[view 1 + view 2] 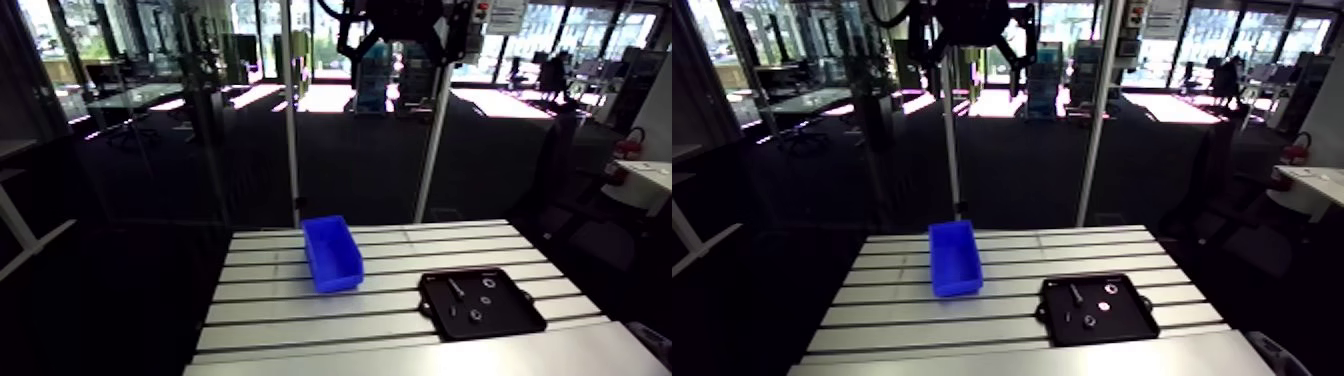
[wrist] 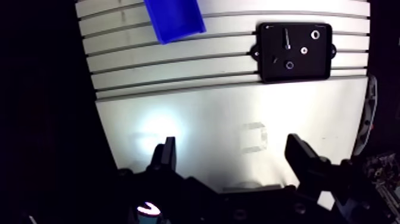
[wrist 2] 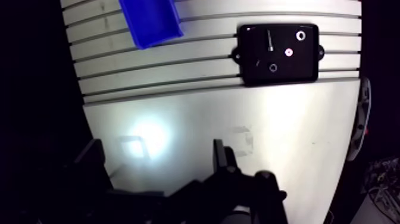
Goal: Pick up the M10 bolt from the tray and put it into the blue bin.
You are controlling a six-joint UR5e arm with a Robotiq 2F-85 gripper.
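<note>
Blue bin [image 1: 340, 272] sat at centre frame in the arm view, with the black tray [image 1: 515, 312] to its lower right. Both were on the slotted table [image 1: 300, 325], apart from each other. The M10 bolt [image 1: 455, 289] lay flat in the tray's left half, a slim shank, with a few small rings [image 1: 488, 282] just beside it. Nuts or washers? Too small to tell. In the wrist view the gripper [image 2: 232, 143] hung high over bare table, fingers spread wide with nothing between them, and the tray was well ahead of it. So, nothing picked yet!

The danger, as I judged it, was that a thin bolt lying flat gave the fingers little to bite. Come down off-line and they'd scrape the tray, roll the bolt or shove a ring along. A weak pinch near one end could let it swing and drop on the carry, into a table slot rather than the bin.
</note>
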